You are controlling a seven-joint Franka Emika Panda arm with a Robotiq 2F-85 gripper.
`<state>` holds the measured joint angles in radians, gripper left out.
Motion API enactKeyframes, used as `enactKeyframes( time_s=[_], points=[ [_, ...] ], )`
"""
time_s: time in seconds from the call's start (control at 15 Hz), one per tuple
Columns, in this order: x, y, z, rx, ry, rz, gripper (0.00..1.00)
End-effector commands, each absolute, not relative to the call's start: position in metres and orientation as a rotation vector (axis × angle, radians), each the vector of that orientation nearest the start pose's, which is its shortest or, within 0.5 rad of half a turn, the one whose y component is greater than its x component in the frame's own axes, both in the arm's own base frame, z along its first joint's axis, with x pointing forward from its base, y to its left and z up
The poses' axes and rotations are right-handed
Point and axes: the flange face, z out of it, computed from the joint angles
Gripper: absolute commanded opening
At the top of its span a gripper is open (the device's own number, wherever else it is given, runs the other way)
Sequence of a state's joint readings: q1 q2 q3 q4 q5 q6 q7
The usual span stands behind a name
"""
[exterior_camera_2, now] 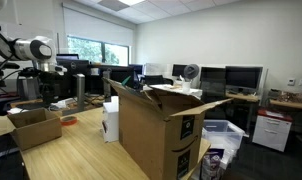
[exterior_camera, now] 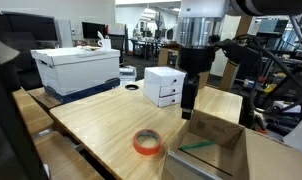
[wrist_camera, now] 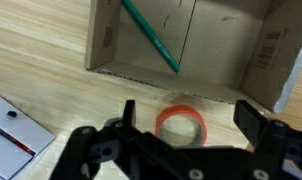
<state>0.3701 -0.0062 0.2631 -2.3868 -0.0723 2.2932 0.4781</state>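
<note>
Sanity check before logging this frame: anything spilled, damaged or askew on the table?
Nothing stands out. The orange tape roll lies flat on the table, a green pen lies slanted inside the open cardboard box, and the open gripper hovers above, holding nothing.

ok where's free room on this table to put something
The wooden table is bare left of the orange tape roll, up to the large white storage bin. Crowded right: small white box, open cardboard box holding a green pen, open black gripper above.

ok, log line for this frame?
hand: open, empty | nearest: tape, on table | box: open, green pen inside | contact: none
</note>
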Motion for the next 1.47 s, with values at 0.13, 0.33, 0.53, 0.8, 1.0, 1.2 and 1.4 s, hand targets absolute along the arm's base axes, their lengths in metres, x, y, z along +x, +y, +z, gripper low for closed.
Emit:
enactKeyframes(
  time_s=[0.13, 0.33, 0.53, 0.8, 1.0, 1.2, 1.4],
  points=[
    [0.351, 0.28, 0.292, -3.208, -0.417, 0.142, 1.0],
    [0.336, 0.296, 0.278, -3.195, -0.408, 0.154, 1.0],
    [0.328, 0.313, 0.27, -3.167, -0.383, 0.154, 1.0],
    [0.32, 0.336, 0.256, -3.147, -0.319, 0.166, 1.0],
    [0.317, 0.343, 0.244, -3.13, -0.284, 0.159, 1.0],
    [0.323, 0.34, 0.226, -3.127, -0.263, 0.159, 1.0],
    [0.33, 0.336, 0.221, -3.124, -0.244, 0.153, 1.0]
  ],
)
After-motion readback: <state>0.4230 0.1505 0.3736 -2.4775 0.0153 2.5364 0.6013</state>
